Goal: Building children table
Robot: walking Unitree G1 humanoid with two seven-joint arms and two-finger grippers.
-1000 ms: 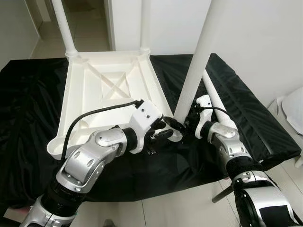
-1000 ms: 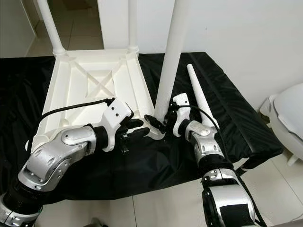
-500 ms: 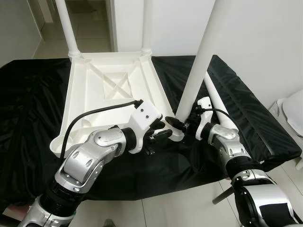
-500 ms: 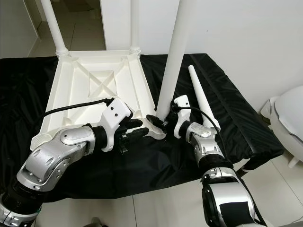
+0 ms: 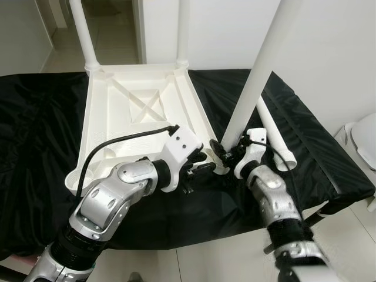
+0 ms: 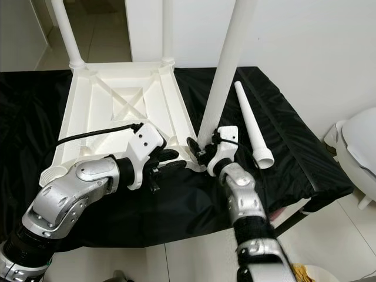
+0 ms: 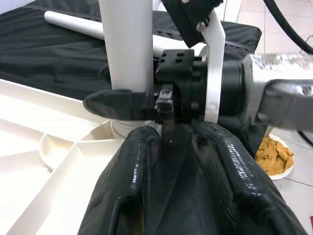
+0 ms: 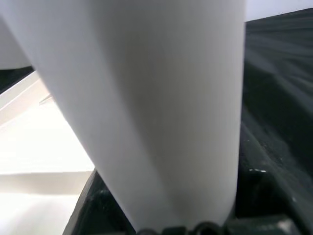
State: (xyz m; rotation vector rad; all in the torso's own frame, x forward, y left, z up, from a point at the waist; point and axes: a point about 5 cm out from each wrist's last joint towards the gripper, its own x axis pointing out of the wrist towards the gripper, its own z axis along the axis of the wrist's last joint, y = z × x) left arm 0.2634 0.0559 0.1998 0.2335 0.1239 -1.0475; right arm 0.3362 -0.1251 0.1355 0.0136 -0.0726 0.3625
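Currently the inverted white tabletop (image 5: 138, 111) lies on the black-draped worktop (image 5: 35, 153). Left pincer (image 5: 197, 167), fingers nearly together, hovers by its near corner. Right pincer (image 5: 226, 154) pinches the upright leg (image 5: 258, 76) at the corner socket. Judged: third leg being seated; next, twist it home, then fetch the spare leg (image 6: 252, 132).

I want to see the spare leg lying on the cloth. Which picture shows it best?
The right eye view: the whole spare leg lies in sight. The left eye view hides part of it behind the upright leg; the left wrist view shows a strip.
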